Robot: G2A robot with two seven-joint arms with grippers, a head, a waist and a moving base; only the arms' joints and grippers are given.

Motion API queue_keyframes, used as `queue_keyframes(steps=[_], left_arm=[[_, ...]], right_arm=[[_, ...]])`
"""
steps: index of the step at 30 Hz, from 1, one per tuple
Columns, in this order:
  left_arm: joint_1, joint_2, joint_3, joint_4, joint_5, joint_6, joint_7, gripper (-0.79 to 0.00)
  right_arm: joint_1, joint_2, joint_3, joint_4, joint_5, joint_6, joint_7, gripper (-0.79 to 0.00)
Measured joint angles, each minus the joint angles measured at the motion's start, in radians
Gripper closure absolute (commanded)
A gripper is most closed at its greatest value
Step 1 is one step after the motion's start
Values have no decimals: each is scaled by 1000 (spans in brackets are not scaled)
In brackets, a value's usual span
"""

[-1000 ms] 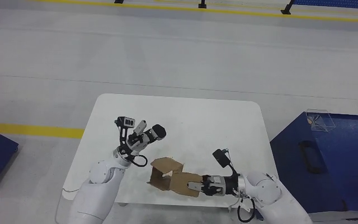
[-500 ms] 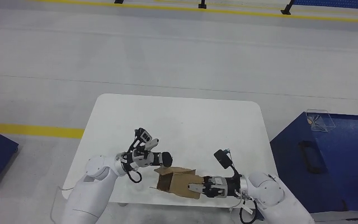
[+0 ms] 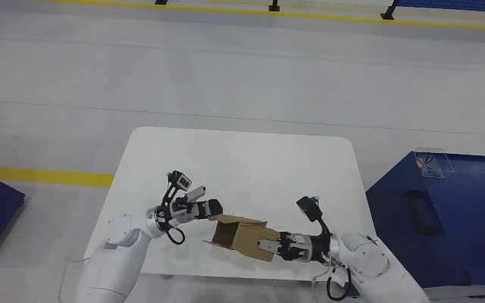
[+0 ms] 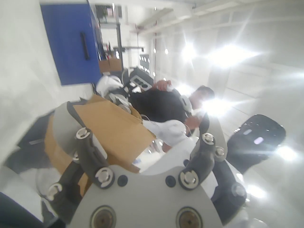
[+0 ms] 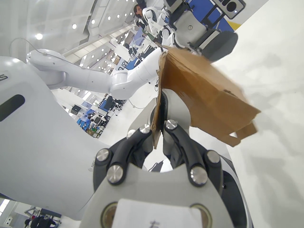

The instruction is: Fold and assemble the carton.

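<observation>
Carton (image 3: 241, 233) is near the worktop's (image 3: 250, 163) front edge, between both arms. Left pincer (image 3: 215, 208), spread open, rests against its left end, probably to square it. Right pincer (image 3: 267, 246) clamps the right wall, steadying it.

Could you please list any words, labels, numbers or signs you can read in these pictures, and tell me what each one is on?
Nothing can be read with confidence.
carton: plain brown faces, no print showing.
white label at the base of the right gripper: cut off by the picture's edge, unreadable.
signs in the hall behind: partly hidden, too small and blurred to read.
</observation>
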Motion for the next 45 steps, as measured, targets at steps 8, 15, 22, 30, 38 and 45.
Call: queue_keyframes(steps=[8,15,22,30,38,45], left_arm=[[137,48,-106,-317,468,-15,126,-785],[206,65,-80,-479,703,106,113,-785],[207,75,-37,-519,778,174,87,-785],[196,82,32,-512,859,207,64,-471],[171,86,93,-473,906,224,53,-345],[150,93,102,-440,863,245,5,0]], right_arm=[[-1,16,53,47,163,29,80,0],[-3,23,63,51,176,58,142,0],[-5,22,32,37,122,83,154,0],[-4,18,-12,14,71,103,142,0],[0,16,-34,-1,48,110,128,0],[2,16,-37,-9,42,111,121,0]])
